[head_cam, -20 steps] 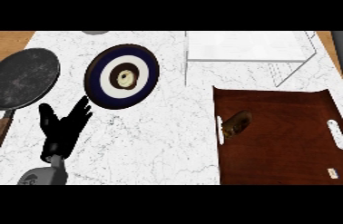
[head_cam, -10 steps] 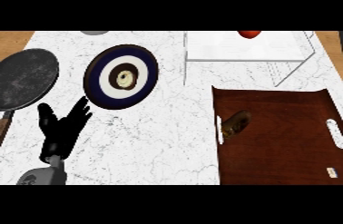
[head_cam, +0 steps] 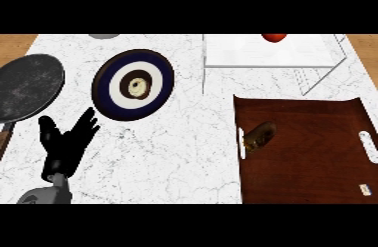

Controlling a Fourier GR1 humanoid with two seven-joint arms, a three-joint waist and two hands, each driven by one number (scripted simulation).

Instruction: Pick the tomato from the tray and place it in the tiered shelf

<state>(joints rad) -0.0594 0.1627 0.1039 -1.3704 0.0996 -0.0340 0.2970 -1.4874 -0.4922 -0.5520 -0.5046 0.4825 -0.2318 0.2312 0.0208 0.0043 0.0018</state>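
One tomato point(head_cam: 275, 37) shows at the top edge of our view, red and partly cut off by that edge, sitting on the white top level of the tiered shelf point(head_cam: 258, 53). We see that shelf as a pale flat panel with thin wire legs running down at its right side toward the tabletop point(head_cam: 177, 156).

Below the shelf and toward us lies the brown tray point(head_cam: 310, 161), with white slot handles on its left and right rims. On its left part rests a small brownish thing point(head_cam: 258, 134), which we cannot identify. We see no tomato on the tray.

To the left of the shelf a round plate point(head_cam: 133, 84) with dark blue and white rings and a pale centre lies on the marbled tabletop. Further left a dark grey pan point(head_cam: 28, 88) reaches the view's left edge. At the top edge a small grey shape point(head_cam: 104, 35) peeks in.

Our left hand point(head_cam: 65, 143) rests at the lower left, fingers up and spread, holding nothing, just below the plate and clear of it. Our right hand is out of sight.
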